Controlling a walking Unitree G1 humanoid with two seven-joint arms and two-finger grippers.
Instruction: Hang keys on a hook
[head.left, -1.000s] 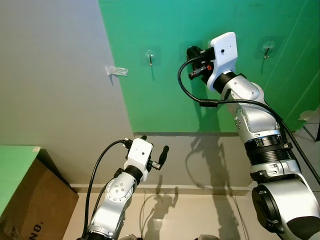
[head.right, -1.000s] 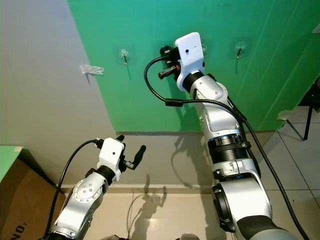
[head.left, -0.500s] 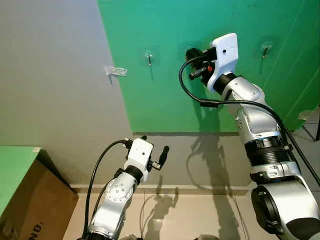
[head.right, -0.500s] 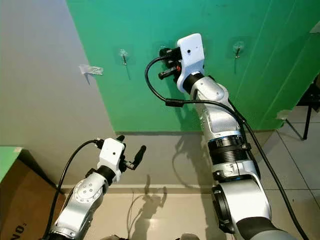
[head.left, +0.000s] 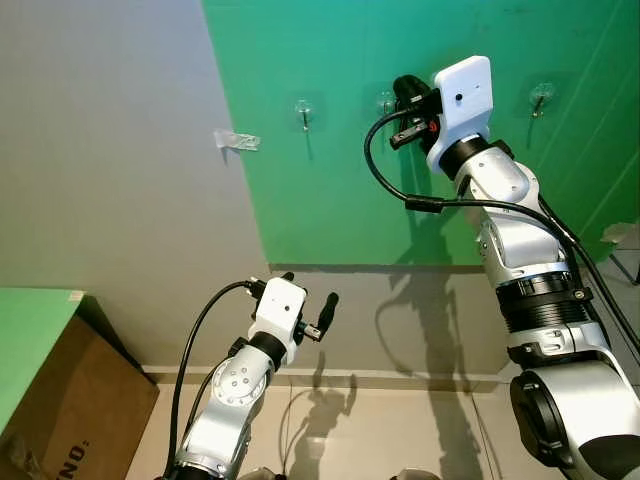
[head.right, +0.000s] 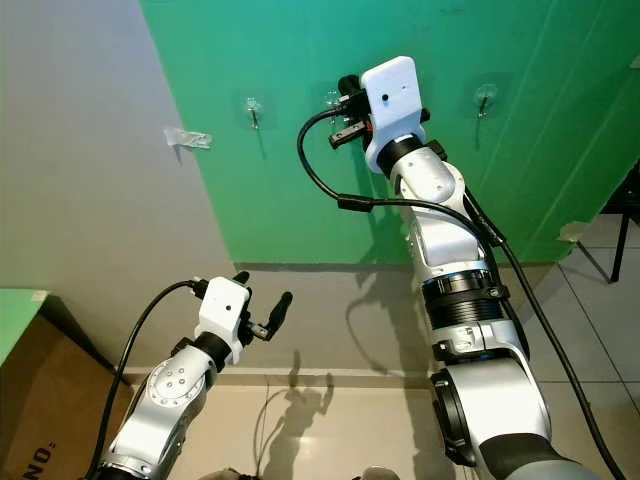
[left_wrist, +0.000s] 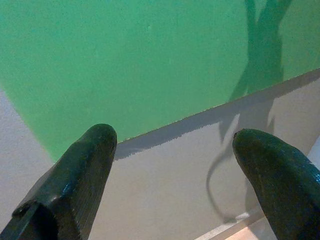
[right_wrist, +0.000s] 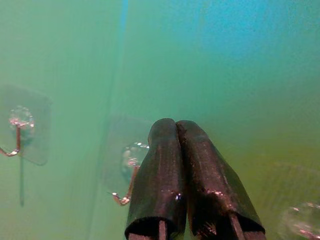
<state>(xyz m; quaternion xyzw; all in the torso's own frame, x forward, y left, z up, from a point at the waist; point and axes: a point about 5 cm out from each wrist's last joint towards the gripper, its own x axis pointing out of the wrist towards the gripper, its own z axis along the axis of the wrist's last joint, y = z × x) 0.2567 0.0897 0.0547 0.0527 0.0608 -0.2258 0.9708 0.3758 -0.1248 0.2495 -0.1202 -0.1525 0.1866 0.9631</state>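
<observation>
Four clear adhesive hooks sit in a row on the green wall: a left hook, two middle hooks and a right hook. My right gripper is raised to the wall, just right of the left middle hook. In the right wrist view its fingers are pressed together, the gripper shut, with the left middle hook close beside the tips. I cannot make out any keys. My left gripper hangs low in front of the grey wall, open and empty.
A strip of clear tape sticks to the grey wall left of the green panel. A cardboard box and a green surface stand at the lower left. Pale floor tiles lie below the wall.
My right gripper has shifted slightly up and to the right, uncovering the left middle hook. The left arm has not moved.
</observation>
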